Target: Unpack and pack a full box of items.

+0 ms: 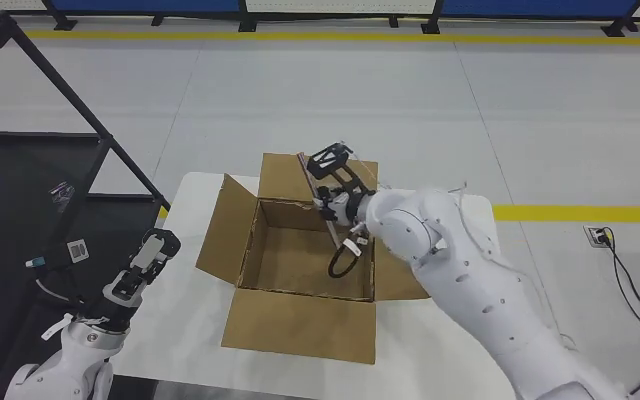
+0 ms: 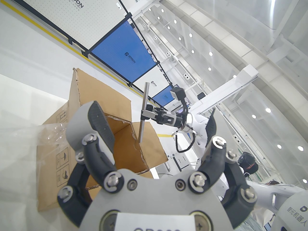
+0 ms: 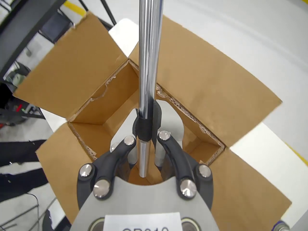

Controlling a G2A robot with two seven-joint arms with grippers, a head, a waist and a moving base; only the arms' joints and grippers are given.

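Two hands are in play. Our right hand [image 3: 145, 126] is pinching a shiny metal rod [image 3: 148, 49], gripped nearer one end, and holds it roughly upright above the open cardboard box [image 1: 300, 325], by the far right corner of its opening. The box stands on the white desk [image 1: 190, 330] with all four flaps folded outward. Our left hand [image 2: 154, 118] is spread wide near the desk's left edge, apart from the box, with crumpled clear plastic film [image 2: 28, 135] beside it.
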